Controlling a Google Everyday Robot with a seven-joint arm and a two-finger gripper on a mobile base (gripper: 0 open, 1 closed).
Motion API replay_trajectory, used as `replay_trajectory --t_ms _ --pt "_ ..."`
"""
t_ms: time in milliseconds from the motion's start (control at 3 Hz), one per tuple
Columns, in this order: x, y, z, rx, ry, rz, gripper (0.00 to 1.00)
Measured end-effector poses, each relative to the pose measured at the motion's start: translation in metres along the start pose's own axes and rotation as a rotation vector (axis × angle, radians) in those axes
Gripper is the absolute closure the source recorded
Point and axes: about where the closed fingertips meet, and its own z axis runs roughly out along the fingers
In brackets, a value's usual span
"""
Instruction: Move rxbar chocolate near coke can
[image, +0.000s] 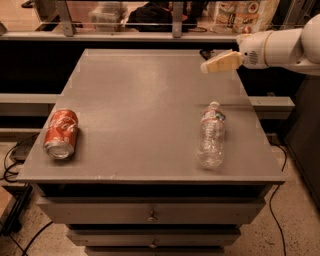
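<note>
The can (61, 133) lies on its side at the table's (140, 90) front-left corner. Right of centre, a bottle (211, 135) lies flat. The bar (205, 52) shows as a dark sliver at the far right edge, well apart from the can. Your gripper (220, 63) hovers just beside it, and its jaws stand wide open. As I judge it, you have the grasp, the carry and the placing left to do.

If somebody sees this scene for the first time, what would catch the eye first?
The red coke can lying on its side at the front-left corner of the grey table stands out most. A clear plastic bottle lies on the right side, and the robot's pale gripper hovers above the far-right edge.
</note>
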Motion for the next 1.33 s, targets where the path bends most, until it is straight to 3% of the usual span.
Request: replay_trajectory --t_ms 333,667,1333 --pt "0.005 -0.022 0.02 0.075 -0.019 0.046 0.0" --pt "0.005 -0.022 0.02 0.075 -0.019 0.046 0.0" --pt "0.025 -0.054 0.047 0.125 0.009 0.128 0.0"
